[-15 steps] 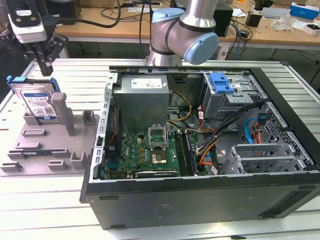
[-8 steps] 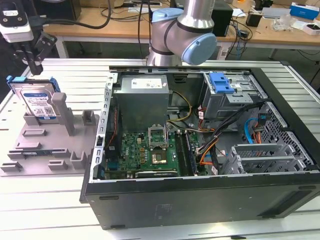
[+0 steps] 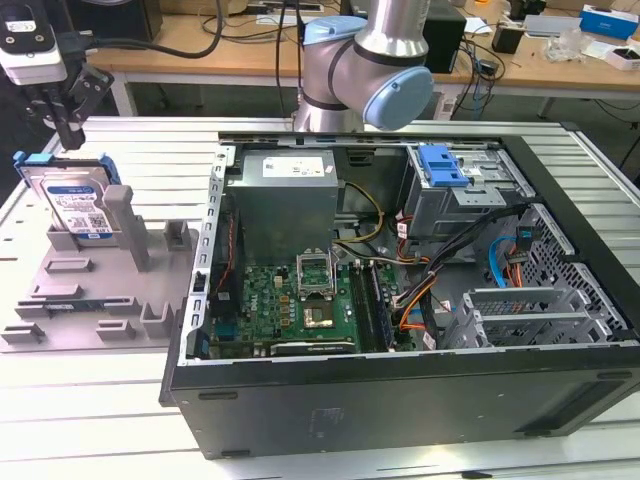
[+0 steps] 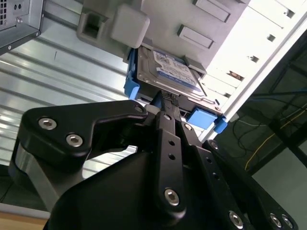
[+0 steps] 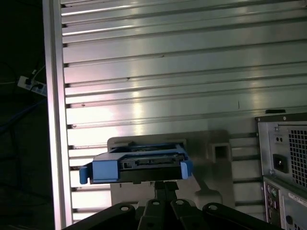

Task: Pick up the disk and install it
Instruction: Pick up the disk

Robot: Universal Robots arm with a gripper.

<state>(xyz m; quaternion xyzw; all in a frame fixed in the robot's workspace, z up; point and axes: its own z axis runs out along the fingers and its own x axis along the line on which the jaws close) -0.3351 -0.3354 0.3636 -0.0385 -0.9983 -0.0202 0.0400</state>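
In the exterior view the disk (image 3: pixel 75 205) stands on edge at the exterior view's left. It leans in a grey plastic holder (image 3: pixel 100 290), label facing out, with its blue bracket showing along the upper edge. The holder lies on the slatted metal surface (image 3: pixel 100 400), just beside the open computer case (image 3: pixel 400 400). The pincer (image 3: pixel 70 135) hangs directly over the disk's upper edge, very close to it; whether it touches the disk, and whether it is spread or pressed together, I cannot tell. The arm (image 3: pixel 370 60) rises behind the case. Inside the case lie a green motherboard (image 3: pixel 300 300), a grey power supply (image 3: pixel 285 200) and a drive cage with a blue latch (image 3: pixel 443 165). In the second wrist view the pincer (image 4: pixel 165 98) reaches right up to the near edge of the disk (image 4: pixel 175 72), between the bracket's two blue end tabs. The disk rests against the grey holder (image 4: pixel 134 24), with the ribbed surface (image 4: pixel 48 72) beside it and a corner of the case (image 4: pixel 14 19) near. In the first wrist view the disk (image 5: pixel 139 165) shows edge-on, blue tabs at both ends, directly ahead of the pincer (image 5: pixel 164 184). The holder (image 5: pixel 211 143) lies behind it on the surface (image 5: pixel 168 72), and the rear of the case (image 5: pixel 283 163) stands off to one side.
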